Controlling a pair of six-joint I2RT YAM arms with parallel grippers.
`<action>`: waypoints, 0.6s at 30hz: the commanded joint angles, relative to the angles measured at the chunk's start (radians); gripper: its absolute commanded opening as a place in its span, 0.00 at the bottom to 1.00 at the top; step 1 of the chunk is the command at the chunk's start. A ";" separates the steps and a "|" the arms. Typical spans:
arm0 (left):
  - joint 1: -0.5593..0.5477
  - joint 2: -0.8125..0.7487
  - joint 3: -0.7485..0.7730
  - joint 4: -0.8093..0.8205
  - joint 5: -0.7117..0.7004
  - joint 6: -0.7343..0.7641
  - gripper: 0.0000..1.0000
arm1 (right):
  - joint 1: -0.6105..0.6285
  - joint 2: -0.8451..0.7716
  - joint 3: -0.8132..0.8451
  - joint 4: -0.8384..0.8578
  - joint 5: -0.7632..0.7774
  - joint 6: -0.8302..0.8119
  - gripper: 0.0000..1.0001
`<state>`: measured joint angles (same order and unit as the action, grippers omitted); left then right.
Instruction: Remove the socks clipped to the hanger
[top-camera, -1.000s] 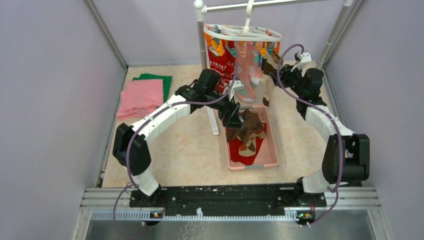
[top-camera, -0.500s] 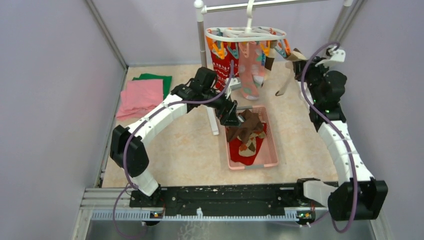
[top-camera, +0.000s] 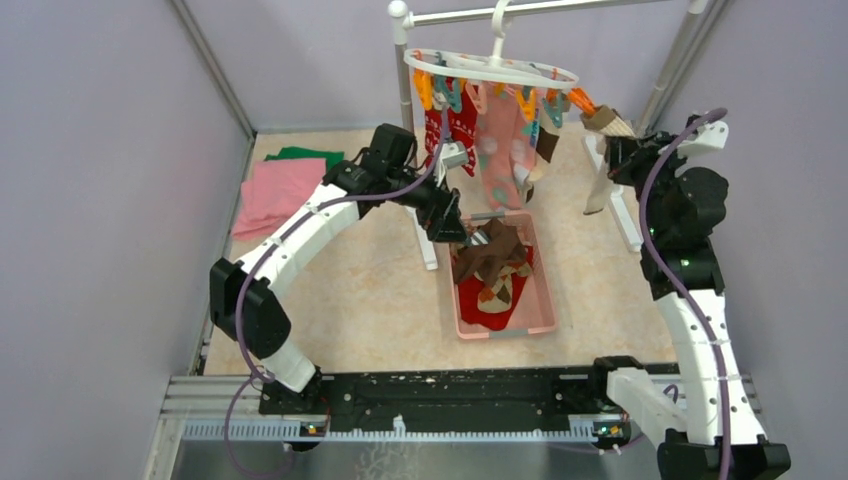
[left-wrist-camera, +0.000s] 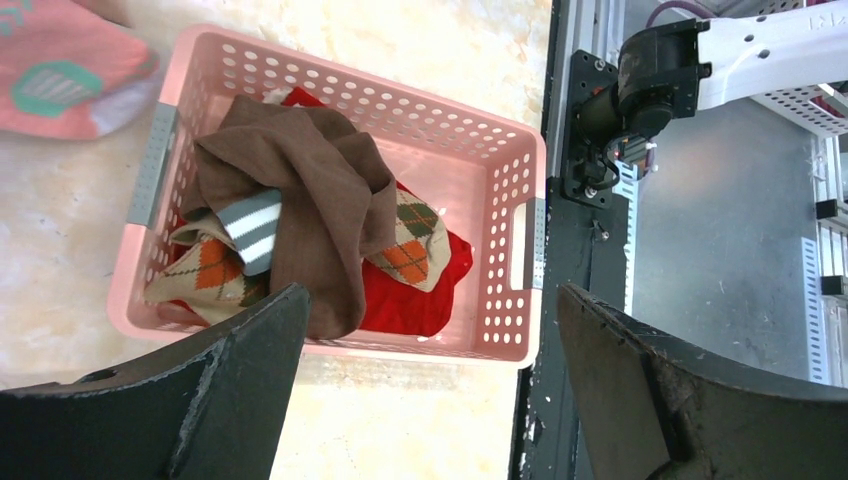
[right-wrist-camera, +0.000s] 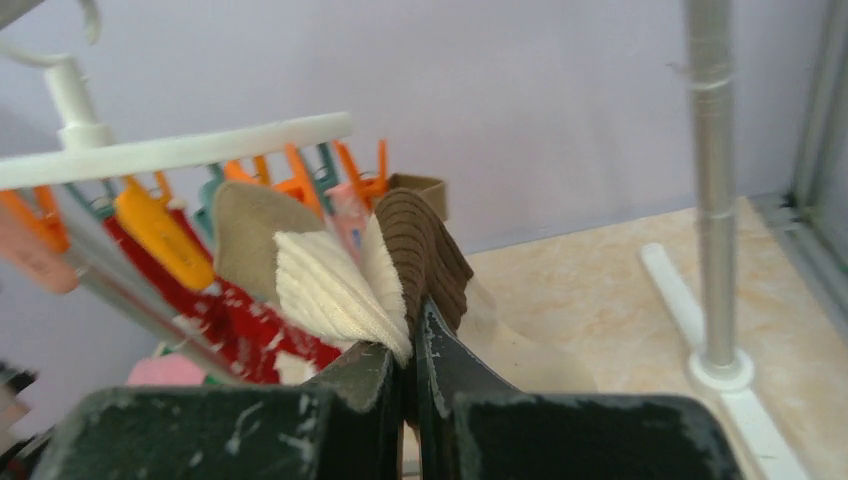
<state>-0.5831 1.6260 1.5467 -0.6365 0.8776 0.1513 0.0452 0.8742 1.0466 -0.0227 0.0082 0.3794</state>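
My right claw (right-wrist-camera: 408, 345) is clamped tight on the cuff of a brown-and-cream sock (right-wrist-camera: 425, 250), which sticks up just past the fingertips, beside the right end of the one hanger (right-wrist-camera: 200, 148). Red socks (top-camera: 448, 125) and pink socks (top-camera: 503, 150) hang from it, overlapping too much to count. My left claw (left-wrist-camera: 430, 320) gapes wide, empty, above the one basket (left-wrist-camera: 500, 170) holding loose socks (left-wrist-camera: 320, 190).
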 joint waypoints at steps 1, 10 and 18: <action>0.004 -0.037 0.061 0.014 0.061 -0.008 0.99 | 0.030 -0.010 0.049 -0.052 -0.303 0.095 0.00; 0.002 -0.025 0.113 0.058 0.165 -0.070 0.99 | 0.363 0.110 0.045 0.027 -0.563 0.157 0.00; 0.001 -0.041 0.114 0.080 0.177 -0.074 0.99 | 0.490 0.200 0.012 0.317 -0.565 0.301 0.00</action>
<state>-0.5777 1.6257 1.6310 -0.6037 1.0077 0.0784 0.5041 1.0695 1.0492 0.0837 -0.4965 0.5777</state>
